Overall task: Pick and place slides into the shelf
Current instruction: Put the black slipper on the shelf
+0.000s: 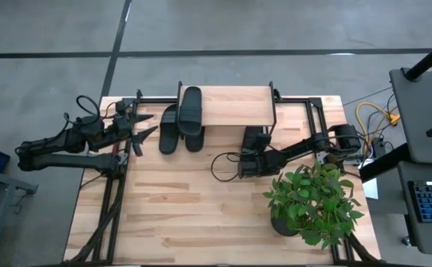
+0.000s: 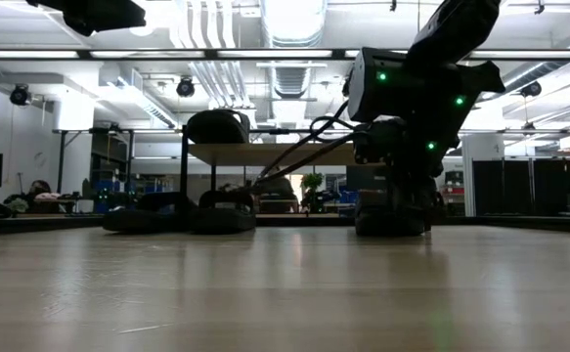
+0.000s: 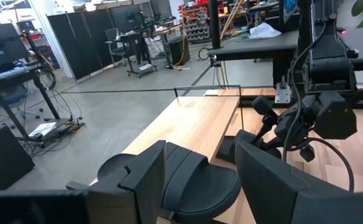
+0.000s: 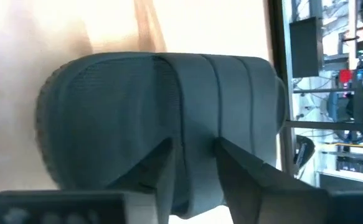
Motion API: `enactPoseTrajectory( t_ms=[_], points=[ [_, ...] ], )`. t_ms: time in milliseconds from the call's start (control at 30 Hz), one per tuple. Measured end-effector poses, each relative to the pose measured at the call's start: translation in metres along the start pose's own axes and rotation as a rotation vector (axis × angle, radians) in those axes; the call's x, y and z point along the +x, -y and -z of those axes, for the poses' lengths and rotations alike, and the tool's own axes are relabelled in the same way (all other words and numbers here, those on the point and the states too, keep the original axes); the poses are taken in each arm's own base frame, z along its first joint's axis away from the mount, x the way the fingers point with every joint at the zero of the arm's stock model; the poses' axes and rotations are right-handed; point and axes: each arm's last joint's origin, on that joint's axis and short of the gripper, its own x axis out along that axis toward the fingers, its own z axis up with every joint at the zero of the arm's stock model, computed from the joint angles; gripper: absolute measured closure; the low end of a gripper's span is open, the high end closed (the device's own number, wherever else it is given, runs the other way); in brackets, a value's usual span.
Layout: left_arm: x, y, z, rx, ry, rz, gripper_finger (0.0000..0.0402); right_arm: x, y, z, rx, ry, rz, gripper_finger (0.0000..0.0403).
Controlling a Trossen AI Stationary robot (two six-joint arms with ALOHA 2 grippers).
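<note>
Right gripper (image 1: 251, 165) fingers open at strap of 1 slide (image 4: 162, 118) on the counter (image 1: 201, 215) by the shelf (image 1: 234, 106) right end; squeeze firmly before lifting; left gripper (image 1: 143, 126) spread, waiting near left edge.

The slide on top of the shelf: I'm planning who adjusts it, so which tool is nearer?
Left. The left tool hangs just beside the slide on the shelf; the right tool is farther off, down at another slide.

Grey concrete floor (image 1: 45, 30) (taped lines), ceiling lights (image 2: 294, 20)
</note>
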Motion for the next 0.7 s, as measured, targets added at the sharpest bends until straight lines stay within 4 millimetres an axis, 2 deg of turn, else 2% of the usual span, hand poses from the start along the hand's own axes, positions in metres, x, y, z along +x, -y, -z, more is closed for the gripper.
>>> enactPoseTrajectory(
  t_ms=[167,300,700],
  points=[
    [0.001,0.001,0.002,0.003,-0.007,0.001,0.0224,0.0,0.0,-0.001,0.001,0.001,-0.006,0.0236],
    [0.002,0.002,0.007,0.009,-0.018,0.003,0.0224,0.0,0.0,-0.001,-0.015,0.003,0.003,0.0213],
    [-0.004,0.0,0.01,-0.002,0.008,-0.002,0.0224,0.001,0.003,-0.001,-0.008,0.02,0.097,0.0229]
  ],
)
